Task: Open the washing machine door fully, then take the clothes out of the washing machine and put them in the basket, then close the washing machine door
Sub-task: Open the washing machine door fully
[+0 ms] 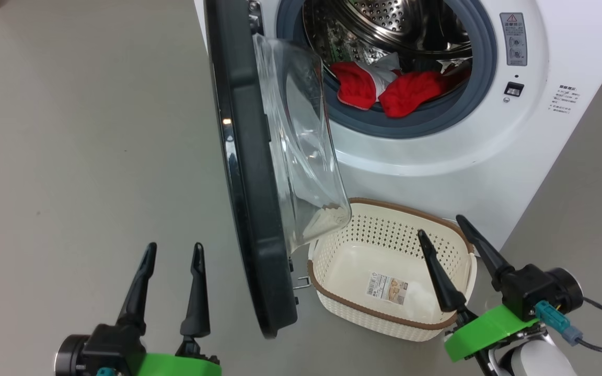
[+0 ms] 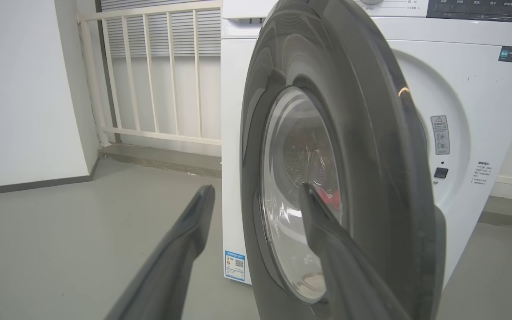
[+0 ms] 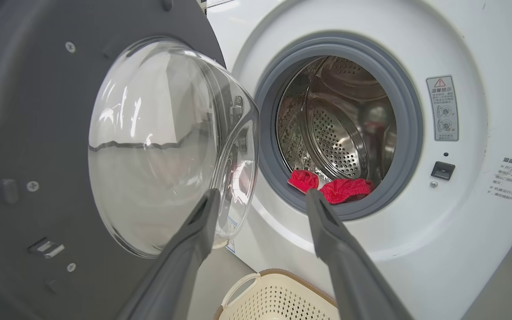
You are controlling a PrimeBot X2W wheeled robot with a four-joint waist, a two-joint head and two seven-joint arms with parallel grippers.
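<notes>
The washing machine door (image 1: 249, 172) stood swung out from the washing machine (image 1: 437, 156), at about 9 o'clock from the round hole. That left the way in free, though it looked like it could swing wider. Its rim was shiny and black, and its glass bowl (image 1: 301, 146) was clear and bulged like a big bubble. The red clothes (image 1: 390, 91) lay soft and crumpled at the 6 o'clock edge of the steel drum (image 1: 384, 15) (it was full of tiny holes), flopping onto the grey-blue rubber ring (image 1: 481, 68). The basket (image 1: 384, 232) sat on the floor (image 1: 71, 130) at 6 o'clock below the hole, just beside the machine, probably so the clothes had a short trip. It was cream plastic with little holes, a brown woven-look rim and a paper label (image 1: 387, 287) inside. The left end effector (image 1: 174, 248) was at 7 o'clock in the head view, on the door's outer side, its two long dark fingers spread wide and holding nothing. The right end effector (image 1: 441, 225) hung at 5 o'clock over the basket, wide open and empty too, pointing toward the clothes.
</notes>
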